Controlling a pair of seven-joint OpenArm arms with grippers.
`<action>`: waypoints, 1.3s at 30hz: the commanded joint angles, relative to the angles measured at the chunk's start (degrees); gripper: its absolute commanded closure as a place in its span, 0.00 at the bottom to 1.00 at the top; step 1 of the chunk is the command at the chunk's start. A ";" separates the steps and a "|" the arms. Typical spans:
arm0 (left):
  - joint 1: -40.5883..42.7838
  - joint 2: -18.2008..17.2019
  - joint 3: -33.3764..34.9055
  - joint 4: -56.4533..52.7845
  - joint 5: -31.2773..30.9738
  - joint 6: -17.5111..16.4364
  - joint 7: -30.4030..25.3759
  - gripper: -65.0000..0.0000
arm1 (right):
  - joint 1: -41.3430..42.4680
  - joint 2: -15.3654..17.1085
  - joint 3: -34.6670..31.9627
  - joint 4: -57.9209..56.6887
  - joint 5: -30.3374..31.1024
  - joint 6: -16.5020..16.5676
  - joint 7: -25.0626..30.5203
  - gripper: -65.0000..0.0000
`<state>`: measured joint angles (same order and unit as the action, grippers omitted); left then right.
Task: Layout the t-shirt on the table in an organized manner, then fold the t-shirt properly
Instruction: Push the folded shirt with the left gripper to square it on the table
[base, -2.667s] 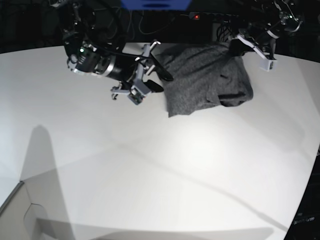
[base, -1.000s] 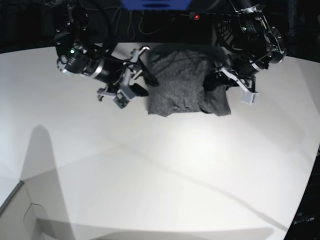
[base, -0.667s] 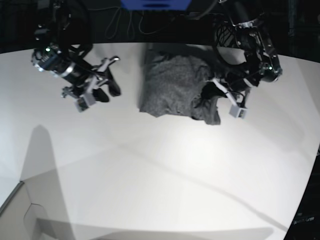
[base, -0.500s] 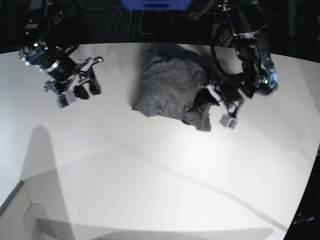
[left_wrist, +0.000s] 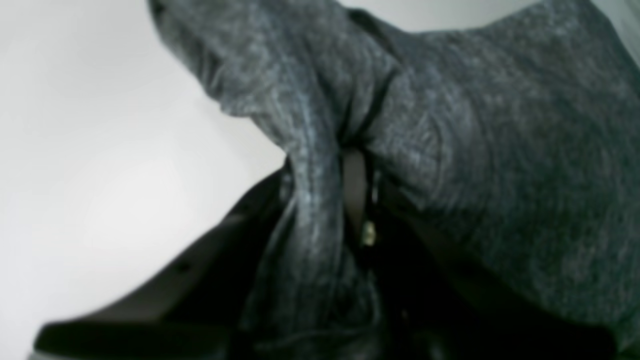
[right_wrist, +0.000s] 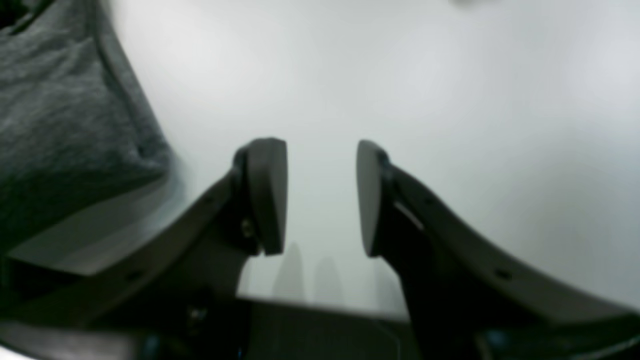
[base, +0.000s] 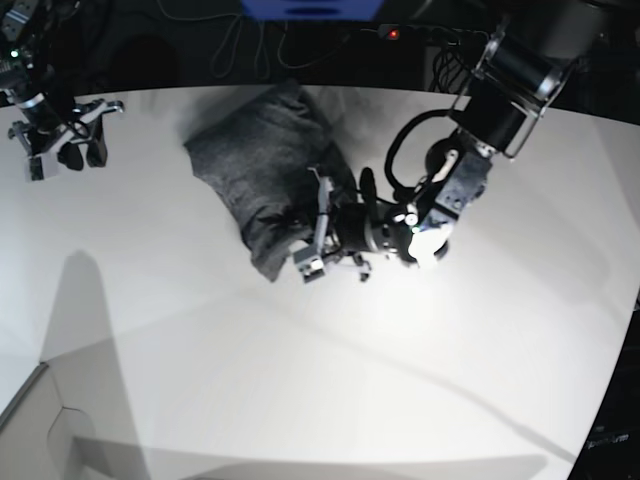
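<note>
The charcoal-grey t-shirt (base: 260, 165) lies bunched in a crumpled heap on the white table (base: 350, 380), towards the back. My left gripper (base: 314, 240) reaches in low from the right and is shut on the heap's near edge. In the left wrist view a fold of the t-shirt (left_wrist: 500, 150) is pinched in the left gripper (left_wrist: 357, 170). My right gripper (base: 62, 148) hovers open at the far left, apart from the cloth. In its own view the right gripper (right_wrist: 320, 195) holds nothing over bare table (right_wrist: 475, 100), with the t-shirt (right_wrist: 60, 125) off to its left.
Beyond the table's far edge is a dark area with cables and a small red light (base: 393, 34). The curved table edge (base: 612, 375) drops off at the right. A pale flat panel (base: 35, 425) sits at the bottom left corner.
My left gripper has closed on the t-shirt and dragged it leftward and nearer across the table. My right arm has swung away from the cloth to the far left, still open.
</note>
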<state>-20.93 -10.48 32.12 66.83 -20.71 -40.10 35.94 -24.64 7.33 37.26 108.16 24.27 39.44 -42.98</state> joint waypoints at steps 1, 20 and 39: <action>-2.85 0.15 1.33 -0.85 -0.70 0.10 -3.37 1.00 | 0.07 0.36 1.03 0.98 0.83 0.56 1.36 0.64; -18.68 4.99 24.19 -13.25 -0.70 0.10 -14.19 0.99 | -2.13 -3.77 5.87 1.07 0.83 0.56 1.36 0.64; -19.38 8.15 24.28 -13.16 13.81 0.10 -14.19 0.95 | -4.59 -4.48 5.95 1.07 0.74 0.56 1.36 0.64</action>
<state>-38.46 -2.87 56.99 52.90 -6.66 -40.14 22.46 -28.82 2.35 42.74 108.18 24.32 39.46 -42.87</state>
